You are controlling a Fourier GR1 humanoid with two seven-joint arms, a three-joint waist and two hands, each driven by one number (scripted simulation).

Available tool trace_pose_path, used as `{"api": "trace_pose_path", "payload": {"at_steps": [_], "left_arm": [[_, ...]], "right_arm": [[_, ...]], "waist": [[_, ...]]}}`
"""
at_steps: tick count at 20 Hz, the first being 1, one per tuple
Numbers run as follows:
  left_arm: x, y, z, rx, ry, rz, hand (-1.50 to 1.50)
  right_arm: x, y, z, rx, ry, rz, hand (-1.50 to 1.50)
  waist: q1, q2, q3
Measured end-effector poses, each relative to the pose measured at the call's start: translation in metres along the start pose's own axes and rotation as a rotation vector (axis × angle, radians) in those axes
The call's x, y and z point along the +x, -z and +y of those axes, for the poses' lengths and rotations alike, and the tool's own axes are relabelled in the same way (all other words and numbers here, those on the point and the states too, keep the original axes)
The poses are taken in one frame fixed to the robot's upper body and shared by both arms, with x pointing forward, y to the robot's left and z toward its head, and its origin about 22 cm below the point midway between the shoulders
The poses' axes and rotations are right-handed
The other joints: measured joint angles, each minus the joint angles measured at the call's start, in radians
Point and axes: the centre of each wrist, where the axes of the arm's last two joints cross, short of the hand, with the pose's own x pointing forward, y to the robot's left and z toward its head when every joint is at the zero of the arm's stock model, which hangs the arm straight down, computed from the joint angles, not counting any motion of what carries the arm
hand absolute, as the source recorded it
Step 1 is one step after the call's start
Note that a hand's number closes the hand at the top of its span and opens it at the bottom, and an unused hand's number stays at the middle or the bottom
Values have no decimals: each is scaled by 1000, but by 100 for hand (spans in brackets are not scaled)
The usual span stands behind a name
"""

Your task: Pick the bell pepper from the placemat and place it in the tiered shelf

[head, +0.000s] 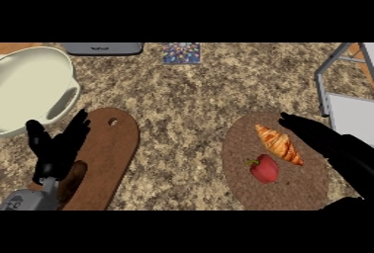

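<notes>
Judging by its look, I reckon the bell pepper [264,168] is light, stiff and glossy-slick, so my right hand [325,141], fingers straight and holding nothing, should wrap its broad body beside the croissant [280,144].

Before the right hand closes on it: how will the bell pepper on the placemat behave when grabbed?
The bell pepper looks rounded and glossy, so it may slip or roll under the right hand. It is probably stiff and light for its size. The croissant lies right beside it on the placemat, so a sideways nudge would likely push into that.
</notes>
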Motion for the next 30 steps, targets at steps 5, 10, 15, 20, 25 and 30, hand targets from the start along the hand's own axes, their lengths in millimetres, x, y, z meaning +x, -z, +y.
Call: {"api": "trace_pose_path", "payload": {"at_steps": [5,10,15,20,25,30], "left_arm": [[-1,-1,-1,-1,7,-9,0],[-1,-1,-1,2,4,-3,0],[-5,-3,-1,4,-4,-24,0],[-6,-3,4,5,0,-23,0],[-5,-3,1,1,2,-21,0],[-5,-2,-6,2,7,-12,0]], "right_arm": [[11,10,17,34,-69,52,-150],[10,9,41,36,-112,113,-150],[11,9,56,7,-149,150,-150],[7,13,72,-3,-167,167,-150],[2,23,86,-10,-177,186,-150],[-4,32,97,-33,-206,217,-150]], "waist": [[3,1,1],[0,0,2],[-1,0,3],[0,0,3],[1,0,3],[2,-1,5]]}}
